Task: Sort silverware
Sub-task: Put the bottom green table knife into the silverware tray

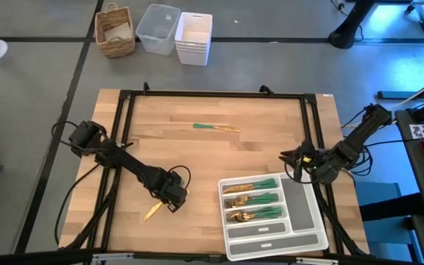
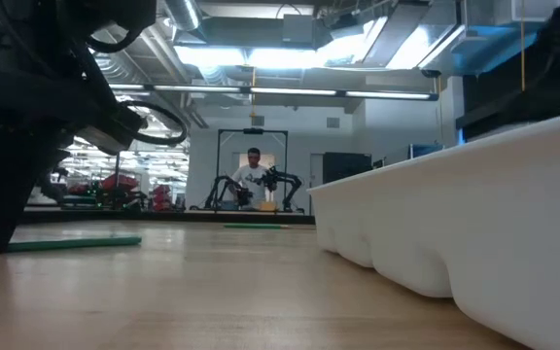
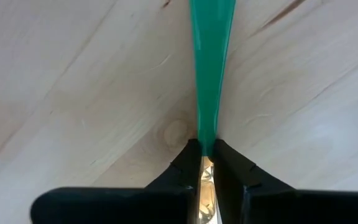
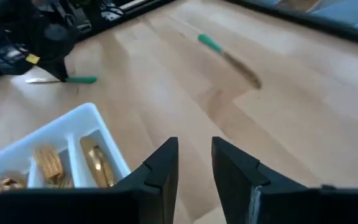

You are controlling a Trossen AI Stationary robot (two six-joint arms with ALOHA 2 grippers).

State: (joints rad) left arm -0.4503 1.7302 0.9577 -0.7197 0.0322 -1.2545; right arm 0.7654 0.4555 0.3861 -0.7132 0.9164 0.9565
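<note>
My left gripper (image 1: 171, 197) is down at the table's near-left part, shut on one piece of silverware. Its gold head (image 1: 153, 212) sticks out toward the near-left, and its green handle (image 3: 211, 68) runs away from the fingers. A second piece (image 1: 216, 127), green handle and gold head, lies flat on the far middle of the table. Several more pieces (image 1: 255, 200) lie in the white tray's (image 1: 311, 213) compartments. My right gripper (image 4: 194, 163) is open and hovers at the table's right edge, beyond the tray's far corner, touching nothing. My left gripper pinches the piece between its two fingers where the green handle meets the gold metal (image 3: 205, 142). The fingers come from above, pointing down, and lie across the piece. The handle (image 2: 76, 243) lies level at the table top; whether it is lifted clear I cannot tell.
Black frame rails (image 1: 212, 94) run around the wooden table top. A wicker basket (image 1: 115, 31) and stacked plastic bins (image 1: 193, 37) stand on the floor beyond the far edge. A person (image 2: 253, 175) stands far off in the room behind.
</note>
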